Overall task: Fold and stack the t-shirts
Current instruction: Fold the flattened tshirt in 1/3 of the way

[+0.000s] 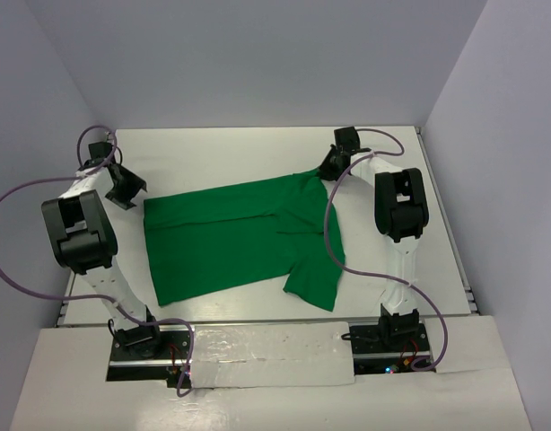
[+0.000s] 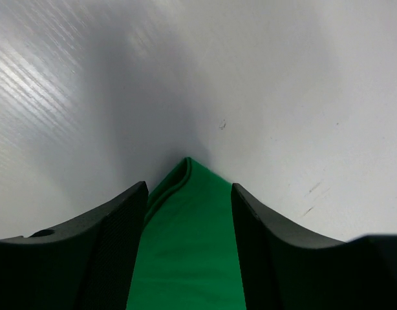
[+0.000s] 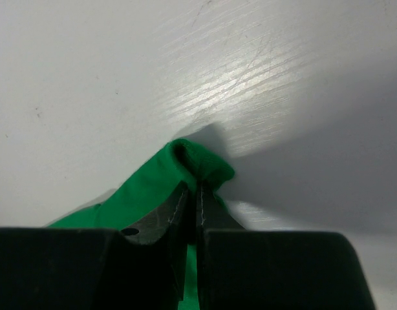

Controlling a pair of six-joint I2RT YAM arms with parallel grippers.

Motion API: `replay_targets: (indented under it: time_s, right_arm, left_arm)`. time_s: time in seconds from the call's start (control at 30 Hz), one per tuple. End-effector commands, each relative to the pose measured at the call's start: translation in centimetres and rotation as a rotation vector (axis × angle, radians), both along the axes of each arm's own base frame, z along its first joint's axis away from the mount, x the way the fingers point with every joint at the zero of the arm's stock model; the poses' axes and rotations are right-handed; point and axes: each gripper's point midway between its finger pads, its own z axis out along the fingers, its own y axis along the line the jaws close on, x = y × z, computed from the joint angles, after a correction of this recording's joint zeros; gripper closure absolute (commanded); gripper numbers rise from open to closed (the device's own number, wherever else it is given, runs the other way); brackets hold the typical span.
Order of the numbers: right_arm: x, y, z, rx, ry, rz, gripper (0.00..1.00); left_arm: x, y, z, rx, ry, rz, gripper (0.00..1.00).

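You have one t-shirt (image 1: pixel 231 238) to deal with, plain bright green, lying roughly in the middle of the white bench (image 1: pixel 222 153). Its body stretches out toward 9 o'clock, and one short sleeve hangs toward 5 o'clock. No second garment shows in any view.

Two arms are at work, each with one hand. Your left hand (image 1: pixel 125 187) sits at about 10 o'clock from the shirt's middle, at the cloth's far left corner. In the left wrist view its two fingers (image 2: pixel 114 245) stand spread. The pointed green corner lies flat on the bench between them, and neither finger pinches it.

Your right hand (image 1: pixel 333 163) is at about 1 o'clock from the shirt's middle, on the far right corner of the cloth. In the right wrist view its two fingers (image 3: pixel 161 216) are pressed together on a small raised fold of the green fabric, which bunches up just past the fingertips.
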Motion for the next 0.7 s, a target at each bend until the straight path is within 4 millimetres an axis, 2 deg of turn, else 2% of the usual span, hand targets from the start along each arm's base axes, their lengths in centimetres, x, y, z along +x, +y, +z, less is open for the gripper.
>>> replay_targets:
  time_s: [0.0,0.1,0.17,0.23,0.33,0.4,0.43,0.47,0.5,0.53,0.67]
  right_arm:
    - [0.4,0.7,2.9,0.024,-0.067,0.012,0.91]
    - [0.3,0.8,2.7,0.033,-0.064,0.014,0.91]
    - [0.3,0.9,2.6,0.032,-0.062,0.015,0.91]
    - [0.3,0.8,2.6,0.03,-0.062,0.016,0.91]
    - [0.3,0.7,2.7,0.026,-0.064,0.014,0.91]
    - [0.2,0.7,2.8,0.025,-0.066,0.013,0.91]
    - [0.2,0.6,3.0,0.023,-0.072,0.01,0.91]
    - [0.3,0.5,3.4,0.02,-0.08,0.006,0.91]
    - [0.3,0.4,4.1,0.02,-0.096,0.005,0.91]
    - [0.2,0.4,4.3,0.019,-0.102,0.002,0.91]
    - [0.2,0.2,6.7,0.027,-0.153,-0.006,0.91]
  left_arm:
    - [0.8,-1.0,-1.5,-0.015,0.008,-0.046,0.38]
    - [0.7,-1.3,-2.6,-0.018,0.03,-0.052,0.38]
    - [0.8,-1.7,-2.9,-0.019,0.033,-0.061,0.43]
    - [1.0,-2.0,-3.1,-0.015,0.034,-0.07,0.52]
    - [1.1,-2.2,-3.2,-0.015,0.045,-0.073,0.89]
    - [1.0,-2.3,-2.7,-0.016,0.043,-0.07,0.9]
    - [1.2,-2.3,-1.7,-0.012,0.019,-0.069,0.9]
    - [1.5,-2.3,0.4,-0.001,-0.036,-0.067,0.9]
    - [1.2,-2.3,1.1,0.006,-0.053,-0.066,0.9]
    - [1.4,-2.2,3.0,0.019,-0.102,-0.072,0.9]
    - [1.1,-1.5,6.4,0.075,-0.155,-0.059,0.9]
